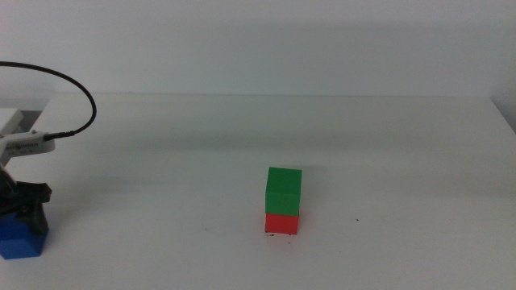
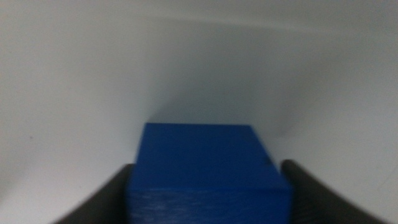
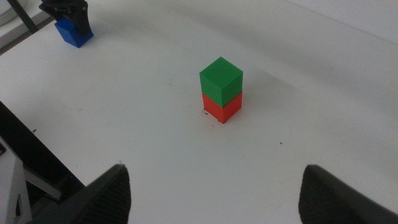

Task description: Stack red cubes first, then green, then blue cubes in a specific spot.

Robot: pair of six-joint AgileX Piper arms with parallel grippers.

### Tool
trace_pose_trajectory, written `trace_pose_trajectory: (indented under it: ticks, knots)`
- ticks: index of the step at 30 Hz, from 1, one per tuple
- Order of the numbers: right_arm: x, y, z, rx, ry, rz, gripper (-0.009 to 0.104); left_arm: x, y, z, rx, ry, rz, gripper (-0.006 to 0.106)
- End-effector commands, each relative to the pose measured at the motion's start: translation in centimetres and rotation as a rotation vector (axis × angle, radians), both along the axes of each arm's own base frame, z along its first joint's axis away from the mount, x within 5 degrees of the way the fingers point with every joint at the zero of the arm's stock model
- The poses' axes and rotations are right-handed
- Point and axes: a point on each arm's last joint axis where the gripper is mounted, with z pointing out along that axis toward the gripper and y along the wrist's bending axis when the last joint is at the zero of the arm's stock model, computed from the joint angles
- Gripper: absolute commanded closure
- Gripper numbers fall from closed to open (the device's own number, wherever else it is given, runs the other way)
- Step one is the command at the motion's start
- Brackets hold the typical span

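Observation:
The green cube (image 1: 284,188) sits squarely on the red cube (image 1: 281,223) near the table's middle. Faint black scribble marks (image 1: 278,234) peek out at the red cube's base. The stack also shows in the right wrist view, green (image 3: 221,79) on red (image 3: 222,108). The blue cube (image 1: 19,240) is at the far left near the front edge. My left gripper (image 1: 24,216) is shut on it, a jaw against each side (image 2: 208,186). My right gripper (image 3: 217,199) is open and empty, back from the stack and out of the middle view.
A lone dark speck (image 1: 357,220) lies to the right of the stack. The white table (image 1: 403,161) ends at a pale wall behind. A black cable (image 1: 76,89) arcs over the left arm. The left arm and blue cube (image 3: 73,32) also show in the right wrist view.

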Motion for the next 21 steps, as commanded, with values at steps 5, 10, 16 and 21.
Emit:
trace_pose_trajectory:
  ticks: [5,10,16,21]
  knots:
    - [0.0,0.0,0.0,-0.001,-0.013,0.008,0.002,-0.6,-0.6,1.6,-0.037,0.080,0.119,0.086]
    - [0.0,0.0,0.0,-0.001,-0.013,0.008,0.002,0.6,-5.9,7.3,-0.010,-0.034,0.034,0.102]
    - [0.0,0.0,0.0,-0.001,-0.013,0.008,0.002,2.0,-18.9,13.7,-0.064,-0.136,0.137,0.102]
    - [0.0,0.0,0.0,-0.001,-0.013,0.008,0.002,0.9,-29.2,15.8,-0.048,-0.248,0.024,0.102]
